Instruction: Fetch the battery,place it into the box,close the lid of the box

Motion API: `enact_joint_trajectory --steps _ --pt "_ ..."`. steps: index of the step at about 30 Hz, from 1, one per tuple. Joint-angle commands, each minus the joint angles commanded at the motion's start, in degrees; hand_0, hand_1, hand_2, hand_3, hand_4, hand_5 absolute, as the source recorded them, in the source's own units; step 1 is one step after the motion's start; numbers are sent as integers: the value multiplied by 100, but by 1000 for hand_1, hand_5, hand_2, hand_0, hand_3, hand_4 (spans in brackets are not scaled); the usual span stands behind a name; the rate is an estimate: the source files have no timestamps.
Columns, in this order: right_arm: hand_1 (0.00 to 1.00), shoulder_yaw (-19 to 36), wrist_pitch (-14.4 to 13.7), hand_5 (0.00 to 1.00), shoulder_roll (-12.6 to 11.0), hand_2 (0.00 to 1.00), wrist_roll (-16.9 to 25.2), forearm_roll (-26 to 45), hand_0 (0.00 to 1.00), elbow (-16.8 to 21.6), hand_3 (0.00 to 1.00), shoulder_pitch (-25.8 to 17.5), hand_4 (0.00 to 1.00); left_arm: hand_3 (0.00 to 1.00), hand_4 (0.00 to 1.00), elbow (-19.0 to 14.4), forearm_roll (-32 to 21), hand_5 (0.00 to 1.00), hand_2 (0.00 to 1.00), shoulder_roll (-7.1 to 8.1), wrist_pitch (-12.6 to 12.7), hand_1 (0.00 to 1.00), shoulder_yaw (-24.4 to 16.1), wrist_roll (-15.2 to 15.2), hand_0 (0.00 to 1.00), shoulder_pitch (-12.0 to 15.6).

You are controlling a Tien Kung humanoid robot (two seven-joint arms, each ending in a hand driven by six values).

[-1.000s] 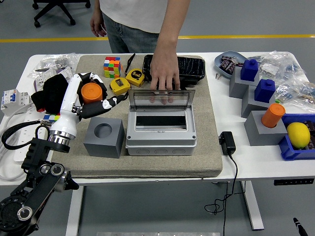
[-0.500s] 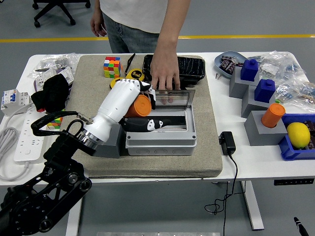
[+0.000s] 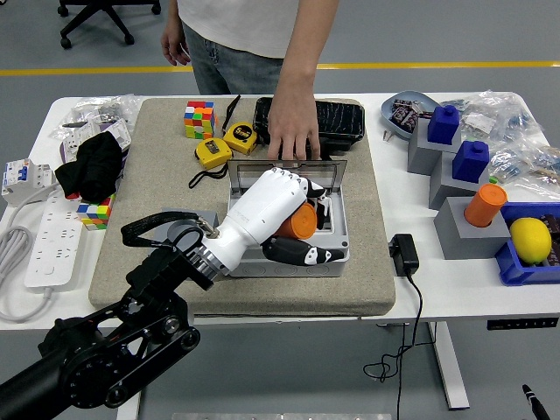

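The battery (image 3: 304, 220) is an orange cylinder, and my left hand (image 3: 317, 226) is shut on it. Hand and battery hang over the open cavity of the grey box (image 3: 339, 255) in the middle of the mat. The box's clear lid (image 3: 335, 170) stands raised at the back. A person's hand (image 3: 293, 133) rests on its top edge, fingers spread down over it. My white forearm covers the left half of the box. My right arm is out of the picture but for a fingertip at the bottom right corner.
Two yellow tape measures (image 3: 213, 153), a colour cube (image 3: 199, 118) and a black case (image 3: 339, 118) lie behind the box. A black adapter (image 3: 403, 254) sits right of the mat. Grey stands carry blue blocks and another orange cylinder (image 3: 485, 205) at the right. A power strip (image 3: 37, 255) is on the left.
My left hand carried the orange battery from the mat's left side rightwards to over the box's opening. The person's hand stayed on the lid.
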Motion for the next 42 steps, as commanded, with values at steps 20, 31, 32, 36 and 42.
enact_joint_trajectory --steps 20,31,32,36,42 --pt "849 -5 9 998 -16 793 -13 -67 954 0 803 16 998 2 998 1484 -816 399 2 -396 336 2 470 -487 25 -703" --pt "849 -13 18 998 -20 792 -30 -104 956 0 803 2 998 2 998 2228 -1099 462 2 -636 602 2 385 -828 28 -917" --pt "849 -14 18 998 -21 792 -31 -106 956 0 803 3 998 2 998 2272 -1096 462 2 -647 613 2 368 -842 28 -936" --pt "849 -16 21 998 -25 792 -37 -112 954 0 804 13 998 2 998 2493 -1130 533 2 -689 638 2 318 -894 32 -1027" --pt "849 -25 23 998 -31 793 -34 -105 955 0 804 20 998 2 998 2719 -1128 558 2 -689 679 2 273 -940 32 -1083"
